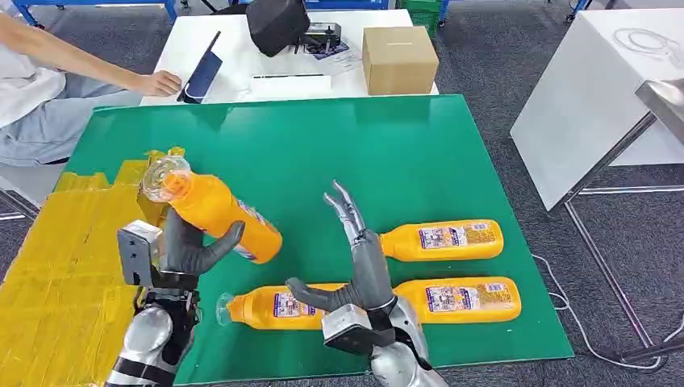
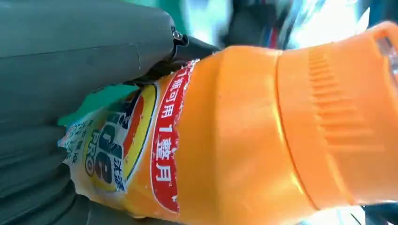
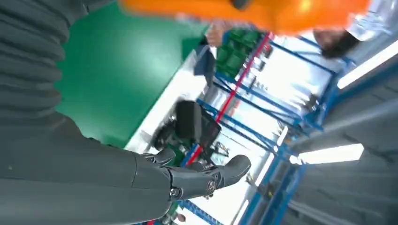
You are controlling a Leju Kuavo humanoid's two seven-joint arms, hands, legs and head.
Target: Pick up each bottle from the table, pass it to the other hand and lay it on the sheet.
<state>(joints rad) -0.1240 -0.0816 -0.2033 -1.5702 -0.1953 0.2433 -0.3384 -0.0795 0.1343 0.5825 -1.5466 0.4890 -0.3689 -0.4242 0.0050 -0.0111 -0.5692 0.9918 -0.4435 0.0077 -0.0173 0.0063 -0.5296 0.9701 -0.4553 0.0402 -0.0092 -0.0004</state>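
My left hand (image 1: pixel 187 251) grips an orange bottle (image 1: pixel 211 209) around its body, held tilted above the left side of the green table (image 1: pixel 323 145), clear cap toward the yellow sheet (image 1: pixel 64 274). Up close the same bottle (image 2: pixel 244 136) shows its label against my left hand (image 2: pixel 70 93). My right hand (image 1: pixel 355 266) is raised and open, fingers spread, just right of that bottle; its thumb and fingers (image 3: pixel 197 180) hold nothing. Three more orange bottles lie on the table: one (image 1: pixel 278 306) under my right hand, one (image 1: pixel 442 239) to its right, one (image 1: pixel 460 298) nearest the front.
A person's arm (image 1: pixel 89 64) reaches onto the white table (image 1: pixel 234 64) behind, near a dark blue object (image 1: pixel 202 78), a cardboard box (image 1: pixel 398 58) and a black bag (image 1: pixel 277 24). A white table (image 1: pixel 597 97) stands at the right.
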